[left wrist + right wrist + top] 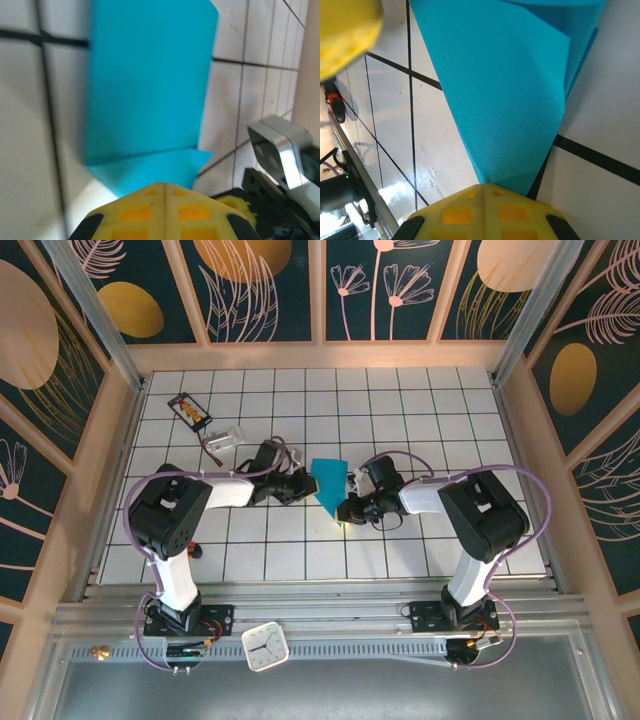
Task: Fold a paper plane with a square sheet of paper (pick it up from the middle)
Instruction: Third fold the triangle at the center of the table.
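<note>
**Item:** paper plane [328, 483], part-folded. Teal-blue paper, several plies, tapered to a point, with flap edges and creases showing.

**Location:** on the white tiled bench [450, 420], directly between the two sets of jaws. The broad end lies ahead of the left jaws. The pointed end runs down to the tips of the right jaws.

**Left jaws:** fully closed, with the yellow fingertips [135, 212] meeting along their seam. They touch the edge of a lower flap. I cannot tell whether a ply is nipped between them or only pressed from above.

**Right jaws:** also fully closed, fingertips [455, 215] together. They sit at the paper's point and touch it. Again I cannot tell a pinch from a press.

**Handling (judged):**
- Very light and thin.
- Limp across a single ply, stiffer along the folded ridges.
- Likely to slide on the glossy tiles if pushed from one side only.
- Creases easily and keeps any stray dent.
- The point is the most fragile part.

**Where to hold (judged):** along the centre fold, about mid-length, where the plies stack thickest. Avoid a loose flap corner, which would bend or peel open.

**Also present:** a small black card [190, 410], well beyond the left jaws and apart from the work.
</note>
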Controlling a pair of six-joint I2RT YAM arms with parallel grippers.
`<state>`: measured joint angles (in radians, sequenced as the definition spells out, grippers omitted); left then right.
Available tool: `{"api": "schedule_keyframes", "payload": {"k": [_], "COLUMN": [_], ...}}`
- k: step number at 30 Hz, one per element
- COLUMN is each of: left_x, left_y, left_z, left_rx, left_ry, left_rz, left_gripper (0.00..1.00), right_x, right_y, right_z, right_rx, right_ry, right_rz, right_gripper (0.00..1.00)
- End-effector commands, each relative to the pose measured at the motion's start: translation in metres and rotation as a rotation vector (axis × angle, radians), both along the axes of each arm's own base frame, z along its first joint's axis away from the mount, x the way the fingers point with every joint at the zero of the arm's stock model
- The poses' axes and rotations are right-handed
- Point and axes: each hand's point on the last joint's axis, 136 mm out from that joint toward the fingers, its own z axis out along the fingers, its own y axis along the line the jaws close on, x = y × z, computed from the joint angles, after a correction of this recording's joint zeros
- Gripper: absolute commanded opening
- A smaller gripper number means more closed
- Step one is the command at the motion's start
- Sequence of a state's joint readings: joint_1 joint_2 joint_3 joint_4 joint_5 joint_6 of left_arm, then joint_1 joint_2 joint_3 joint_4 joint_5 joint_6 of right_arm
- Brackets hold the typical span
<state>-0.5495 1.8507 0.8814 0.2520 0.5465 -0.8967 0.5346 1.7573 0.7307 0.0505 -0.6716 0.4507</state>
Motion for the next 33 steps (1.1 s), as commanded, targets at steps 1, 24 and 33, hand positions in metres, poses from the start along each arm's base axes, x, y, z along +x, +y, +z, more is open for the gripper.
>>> {"api": "schedule_keyframes", "payload": {"k": [1, 24, 33], "left_x": [-0.007, 0.039, 0.058], "left_y": [-0.013, 0.033, 0.041], "left_z": [0.014, -0.049, 0.004], "left_rx": [-0.073, 0.116, 0.09], "left_ry": [-0.011, 0.037, -0.075], "left_rz": [-0.005, 0.095, 0.136], "left_gripper": [0.0, 0.0, 0.1], "right_x": [-0.033, -0.035, -0.043], "right_y": [-0.06, -0.063, -0.068], "right_z": [-0.066, -0.069, -0.062], "right_rx": [-0.331, -0.35, -0.346], "right_ry": [0.138, 0.138, 0.131], "right_rz": [-0.06, -0.05, -0.039], "right_gripper": [0.0, 0.0, 0.0]}}
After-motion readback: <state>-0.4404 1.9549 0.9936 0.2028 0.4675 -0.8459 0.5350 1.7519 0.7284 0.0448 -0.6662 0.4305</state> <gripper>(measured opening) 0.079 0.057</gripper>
